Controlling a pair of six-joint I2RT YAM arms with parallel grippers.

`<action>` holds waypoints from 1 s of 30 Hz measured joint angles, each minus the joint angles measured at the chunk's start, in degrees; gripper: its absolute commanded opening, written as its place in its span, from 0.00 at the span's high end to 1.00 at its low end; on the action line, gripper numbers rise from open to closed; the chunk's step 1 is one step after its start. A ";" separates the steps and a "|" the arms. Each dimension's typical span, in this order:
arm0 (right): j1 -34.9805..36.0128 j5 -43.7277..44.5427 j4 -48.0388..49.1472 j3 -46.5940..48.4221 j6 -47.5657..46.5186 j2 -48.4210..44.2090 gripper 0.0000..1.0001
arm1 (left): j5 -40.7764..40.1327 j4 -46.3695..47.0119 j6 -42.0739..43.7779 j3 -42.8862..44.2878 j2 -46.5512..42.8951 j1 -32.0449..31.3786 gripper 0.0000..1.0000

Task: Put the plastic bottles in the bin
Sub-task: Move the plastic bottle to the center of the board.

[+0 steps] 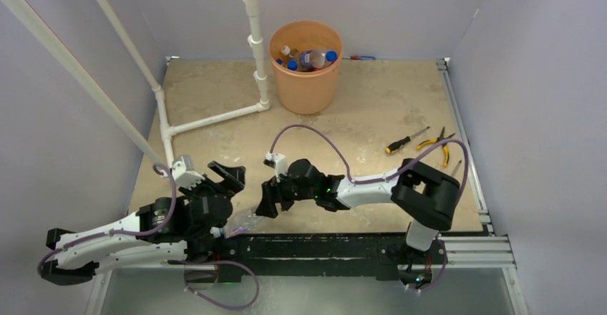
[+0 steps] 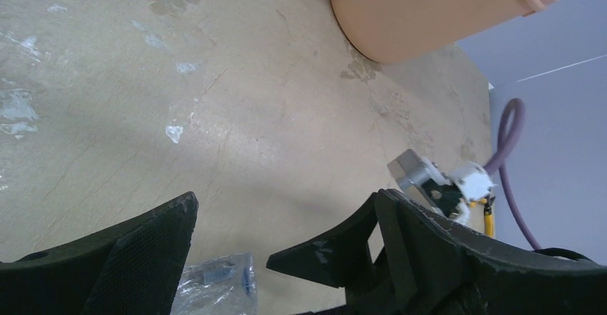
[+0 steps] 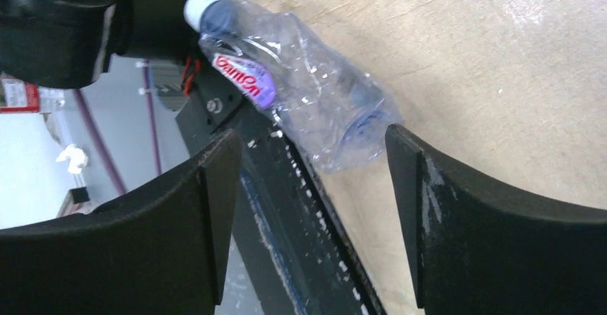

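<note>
Two black fingers of the right arm stand well apart, one on each side of the base end of a crumpled clear plastic bottle with a white cap and a purple-and-red label. Neither pad touches it, so nothing is gripped. The bottle lies on its side at the very near edge of the tan bench, seemingly partly over the black mounting rail.

The fingers of the left arm are spread wide too and hold nothing. They hang over the bench close by, and a corner of that same bottle shows between them in the left wrist view.

To my eye, the step in hand is the pick-up of the only bottle I can see outside the bin. Next, the right arm's pair needs to settle lower and close across the soft body without nudging it off the edge, since thin plastic like that may buckle or slide. After that comes a lift and a long reach to the round orange plastic bin at the far side, beside the white pipe frame, where several blue-capped bottles already lie.
</note>
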 measured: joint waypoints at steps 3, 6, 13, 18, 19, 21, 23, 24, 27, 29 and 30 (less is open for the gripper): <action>0.59 0.98 -1.92 2.91 0.15 3.76 0.31 | -0.11 -0.61 0.02 0.00 -1.49 0.00 0.05; 1.09 2.64 -4.44 5.38 0.09 6.60 0.31 | -0.26 -1.09 0.02 0.00 -3.45 0.00 0.05; 3.04 7.74 -10.43 10.69 -0.70 10.71 0.58 | -0.28 -2.45 -0.02 0.00 -5.81 0.00 0.05; 3.72 10.56 -12.76 10.88 -1.20 10.91 0.80 | -0.28 -3.15 -0.11 0.00 -6.32 0.00 0.05; 3.72 10.95 -12.92 10.88 -1.25 10.84 0.85 | -0.28 -3.26 -0.11 0.00 -6.45 0.00 0.05; 3.72 12.11 -13.53 10.36 -1.16 10.29 0.95 | -0.28 -3.48 -0.13 -0.02 -6.91 0.00 0.05; 3.72 13.84 -14.29 9.01 -1.07 8.66 1.00 | -0.35 -3.45 -0.13 -0.26 -7.41 0.00 0.05; 3.72 14.91 -15.08 7.96 -0.94 7.26 1.00 | -0.37 -3.45 -0.11 -0.42 -7.58 0.00 0.05; 3.72 17.55 -17.14 4.35 0.13 2.56 1.00 | -0.48 -3.34 -0.09 -0.72 -7.67 0.00 0.05; 3.72 19.78 -18.86 1.42 1.81 -1.81 1.00 | -0.55 -3.15 0.02 -1.05 -7.65 0.00 0.05; 3.72 21.09 -19.63 0.13 2.69 -3.98 1.00 | -0.59 -2.84 0.13 -1.25 -7.65 0.00 0.05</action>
